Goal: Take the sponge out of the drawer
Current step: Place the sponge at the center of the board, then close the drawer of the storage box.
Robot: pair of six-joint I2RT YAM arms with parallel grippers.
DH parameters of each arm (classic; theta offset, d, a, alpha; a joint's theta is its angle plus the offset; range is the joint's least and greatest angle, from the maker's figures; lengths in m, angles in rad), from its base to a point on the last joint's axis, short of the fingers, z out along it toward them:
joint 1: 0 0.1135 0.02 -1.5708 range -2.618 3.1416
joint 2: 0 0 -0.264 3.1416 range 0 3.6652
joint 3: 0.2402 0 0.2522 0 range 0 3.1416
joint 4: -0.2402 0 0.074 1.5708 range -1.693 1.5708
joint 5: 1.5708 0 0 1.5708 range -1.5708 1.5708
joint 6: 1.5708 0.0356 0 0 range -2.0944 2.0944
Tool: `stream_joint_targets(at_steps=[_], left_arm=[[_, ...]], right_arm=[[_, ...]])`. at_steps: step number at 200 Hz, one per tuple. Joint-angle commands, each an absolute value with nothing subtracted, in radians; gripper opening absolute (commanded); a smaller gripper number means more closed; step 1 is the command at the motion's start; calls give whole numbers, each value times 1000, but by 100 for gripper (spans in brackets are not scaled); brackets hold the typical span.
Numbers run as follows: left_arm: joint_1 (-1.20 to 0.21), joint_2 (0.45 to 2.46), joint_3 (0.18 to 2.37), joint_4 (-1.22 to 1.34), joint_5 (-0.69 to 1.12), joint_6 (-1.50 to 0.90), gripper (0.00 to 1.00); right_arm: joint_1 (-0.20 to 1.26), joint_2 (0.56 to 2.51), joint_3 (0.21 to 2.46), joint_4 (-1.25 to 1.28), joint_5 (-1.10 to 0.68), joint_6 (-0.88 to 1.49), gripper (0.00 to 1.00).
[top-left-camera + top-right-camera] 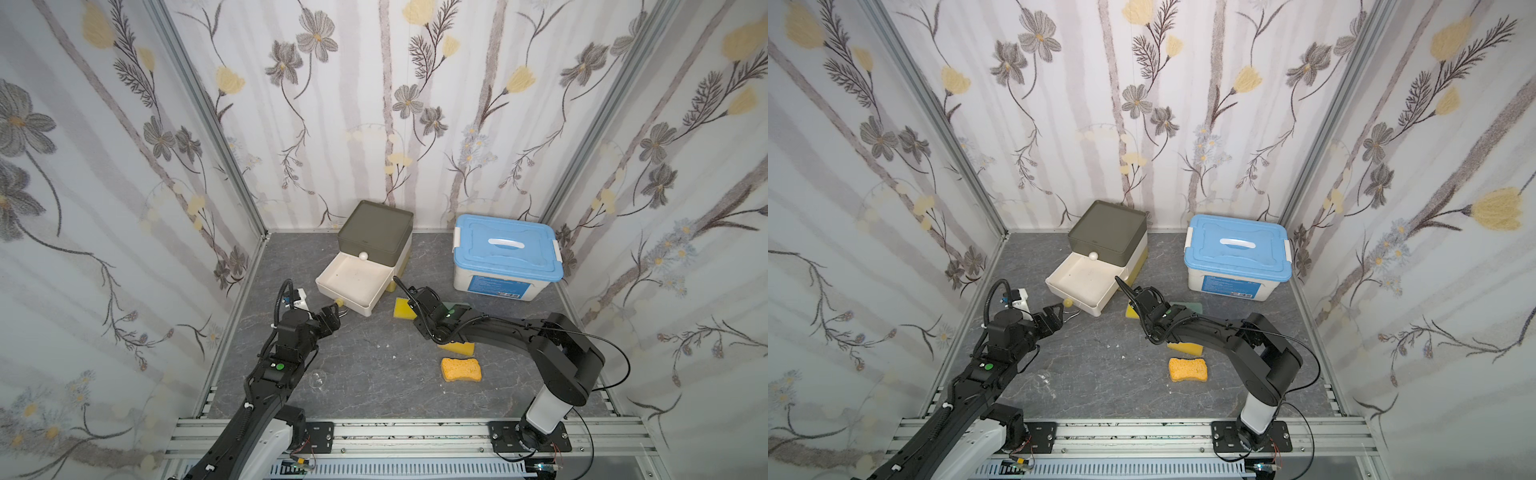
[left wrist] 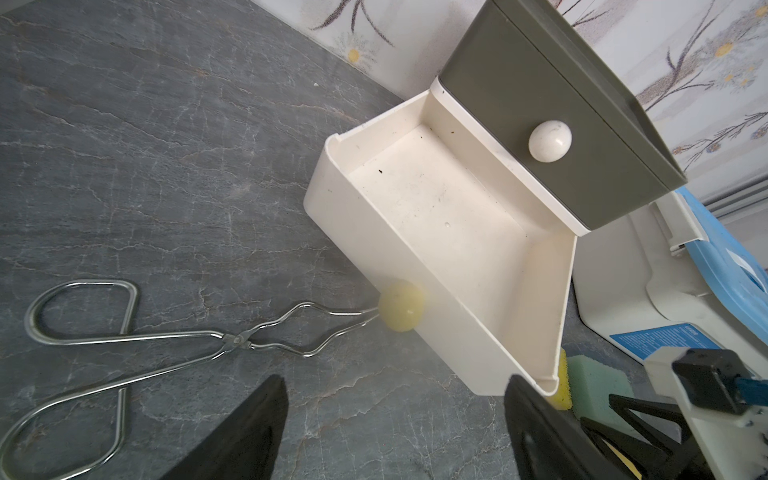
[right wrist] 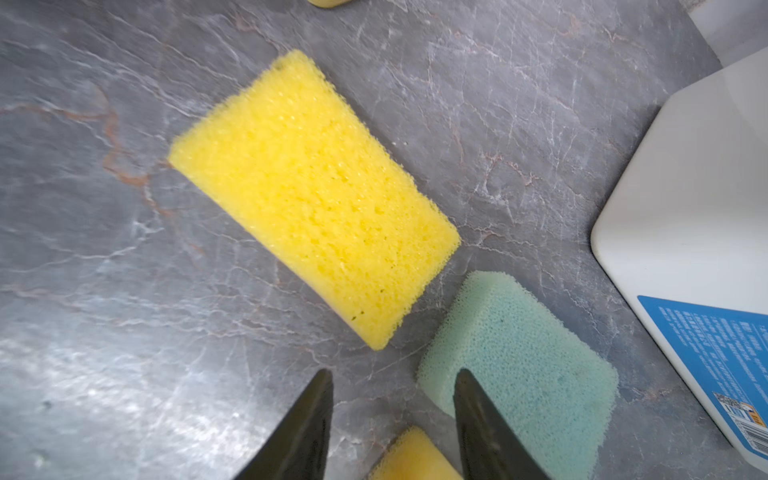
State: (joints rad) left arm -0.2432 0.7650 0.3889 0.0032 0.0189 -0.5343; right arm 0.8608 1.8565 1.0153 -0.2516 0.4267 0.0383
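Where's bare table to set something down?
Free: the middle of the table, between the left arm and right arm, nearer than the open drawer; also the back strip between the cabinet and the blue-lidded box. Crowded: around the right arm, with the yellow sponge, green sponge and orange sponge; tongs lie by the drawer's knob.

An open cream drawer (image 2: 453, 353) is seen across the middle of the frame, its floor flecked with dark specks and a pale yellow knob (image 2: 401, 305) fixed to its front. At the upper right, an olive-green compartment (image 2: 540, 83) with a white knob (image 2: 549, 140) is shown shut. Metal tongs (image 2: 237, 340) are laid on the grey marbled surface (image 2: 166, 124) at the lower left, their tips running up to the yellow knob. The left gripper (image 2: 397, 382) is held wide apart at the bottom edge. A yellow sponge (image 2: 562, 374) and a green sponge (image 2: 598, 386) are glimpsed beside the drawer's lower-right corner.
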Motion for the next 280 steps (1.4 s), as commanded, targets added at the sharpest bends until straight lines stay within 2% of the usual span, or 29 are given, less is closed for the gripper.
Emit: stream_joint_targets(at_steps=[1,52,94,107,113,118,135,138,142,184,223,280], left_arm=[[-242,800,413,14,30,-538,84],[-242,886,474,-62,20,-540,82],[-243,940,507,-118,-17,-563,82],[-244,951,511,-129,-26,-570,83],[-244,955,512,-131,-36,-573,86],[-244,959,514,-137,-47,-574,90],[-244,982,523,-140,-47,-569,97],[-244,988,526,-137,-43,-570,97],[-244,995,530,-133,-41,-570,98],[-243,1073,561,-135,-71,-577,99],[-244,1091,563,-104,-42,-581,100],[-249,1096,574,-115,-18,-576,100]], right_arm=[[871,1827,1017,-199,373,63,50],[858,1758,1020,-116,406,110,52],[837,1782,1034,-32,228,135,59],[838,1800,1053,-16,228,168,61],[838,1802,1062,-11,236,178,67],[838,1800,1064,-2,244,184,80],[836,1778,1057,29,227,184,86],[836,1775,1056,33,226,184,96],[836,1770,1055,37,226,184,99],[835,1710,1035,67,235,200,100],[834,1641,988,123,410,293,100],[833,1543,931,178,471,360,100]])
